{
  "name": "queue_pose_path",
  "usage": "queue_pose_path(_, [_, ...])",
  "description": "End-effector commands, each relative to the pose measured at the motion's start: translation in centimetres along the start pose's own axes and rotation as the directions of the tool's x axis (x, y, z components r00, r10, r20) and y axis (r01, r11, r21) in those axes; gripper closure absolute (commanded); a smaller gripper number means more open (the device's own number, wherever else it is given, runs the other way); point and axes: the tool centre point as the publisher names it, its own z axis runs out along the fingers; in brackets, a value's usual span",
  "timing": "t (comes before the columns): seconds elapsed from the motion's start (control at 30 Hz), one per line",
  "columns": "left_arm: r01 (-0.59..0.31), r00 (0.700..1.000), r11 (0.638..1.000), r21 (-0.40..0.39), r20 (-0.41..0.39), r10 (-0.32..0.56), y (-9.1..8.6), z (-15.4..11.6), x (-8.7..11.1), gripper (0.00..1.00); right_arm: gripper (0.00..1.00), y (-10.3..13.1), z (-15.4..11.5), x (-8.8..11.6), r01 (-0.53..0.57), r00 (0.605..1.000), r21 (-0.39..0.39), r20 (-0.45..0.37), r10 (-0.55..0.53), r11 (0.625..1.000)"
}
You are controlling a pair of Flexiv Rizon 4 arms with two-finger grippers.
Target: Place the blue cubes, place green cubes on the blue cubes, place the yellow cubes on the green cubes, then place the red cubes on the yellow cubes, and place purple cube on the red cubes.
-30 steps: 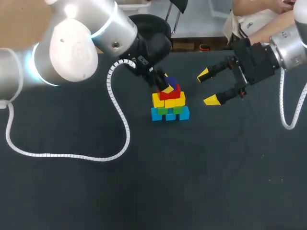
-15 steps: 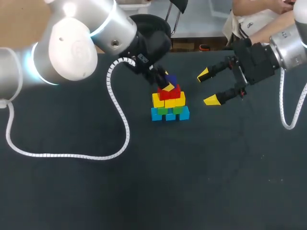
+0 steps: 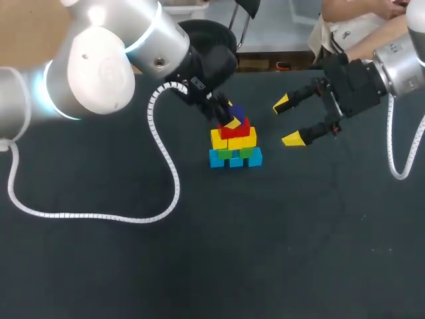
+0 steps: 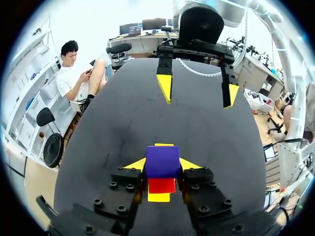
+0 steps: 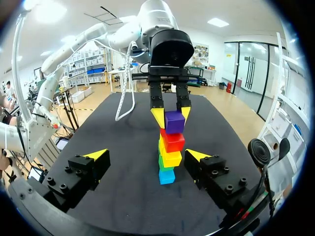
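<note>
Left fingers [image 3: 232,123] grip the purple cube [image 3: 236,111] atop the red cubes [image 3: 236,129], frame centre. Right fingers [image 3: 281,104] stand open, upper right.

Left tool [image 3: 230,117] clamped, pointing down; right tool [image 3: 287,121] beside it, splayed wide.
</note>
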Motion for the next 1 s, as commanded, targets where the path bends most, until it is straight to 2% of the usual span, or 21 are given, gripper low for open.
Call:
queue_pose_path(0.03, [0.0,1.0,1.0,0.0,-0.004,0.0,0.1,0.1,0.0,1.0,0.0,0.0,0.0,0.0,0.001,1.0,0.001,0.001,-0.001,1.0])
queue_pose_path(0.33, [0.011,1.0,1.0,0.002,-0.009,-0.011,0.2,0.3,0.3,1.0,0.0,0.0,0.0,0.0,0.001,1.0,0.001,0.001,-0.001,1.0])
queue_pose_path(0.37, [0.015,1.0,1.0,0.0,-0.008,-0.015,0.2,0.3,0.3,0.85,0.0,0.0,0.0,0.0,0.001,1.0,0.001,0.001,-0.001,1.0])
queue_pose_path(0.4, [0.017,1.0,1.0,-0.001,-0.008,-0.017,0.2,0.3,0.3,0.64,0.0,0.0,0.0,0.0,0.001,1.0,0.001,0.001,-0.001,1.0])
queue_pose_path(0.47, [0.021,1.0,1.0,-0.001,-0.006,-0.021,0.2,0.3,0.3,0.53,0.0,0.0,0.0,0.0,0.001,1.0,0.001,0.001,-0.001,1.0])
queue_pose_path(0.53, [0.021,1.0,1.0,-0.002,-0.005,-0.021,0.1,0.3,0.3,0.54,0.0,0.0,0.0,0.0,0.001,1.0,0.001,0.001,-0.001,1.0])
queue_pose_path(0.57, [0.021,1.0,1.0,-0.002,-0.004,-0.021,0.1,0.3,0.3,0.51,0.0,0.0,0.0,0.0,0.001,1.0,0.001,0.001,-0.001,1.0])
queue_pose_path(0.6, [0.02,1.0,1.0,-0.002,-0.004,-0.02,0.1,0.3,0.3,0.42,0.0,0.0,0.0,0.0,0.001,1.0,0.001,0.001,-0.001,1.0])
queue_pose_path(0.63, [0.021,1.0,1.0,-0.003,-0.003,-0.021,0.1,0.3,0.3,0.23,0.0,0.0,0.0,0.0,0.001,1.0,0.001,0.001,-0.001,1.0])
queue_pose_path(0.67, [0.023,1.0,1.0,-0.002,-0.002,-0.023,0.1,0.3,0.3,0.13,0.0,0.0,0.0,0.0,0.001,1.0,0.001,0.001,-0.001,1.0])
queue_pose_path(0.77, [0.029,1.0,1.0,-0.004,0.005,-0.029,0.1,0.2,0.2,0.0,0.0,0.0,0.0,0.0,0.001,1.0,0.001,0.001,-0.001,1.0])
queue_pose_path(0.87, [0.027,0.998,1.0,-0.003,0.049,-0.027,0.1,-0.4,0.0,0.0,0.0,0.0,0.0,0.0,0.001,1.0,0.001,0.001,-0.001,1.0])
queue_pose_path(0.97, [-0.024,0.985,0.999,0.038,0.17,0.017,-0.3,-1.3,-0.6,0.0,0.0,0.0,0.0,0.0,0.001,1.0,0.001,0.001,-0.001,1.0])
queue_pose_path(1.0, [-0.033,0.983,0.998,0.059,0.181,0.022,-0.4,-1.4,-0.8,0.0,0.0,0.0,0.0,0.0,0.001,1.0,0.001,0.001,-0.001,1.0])
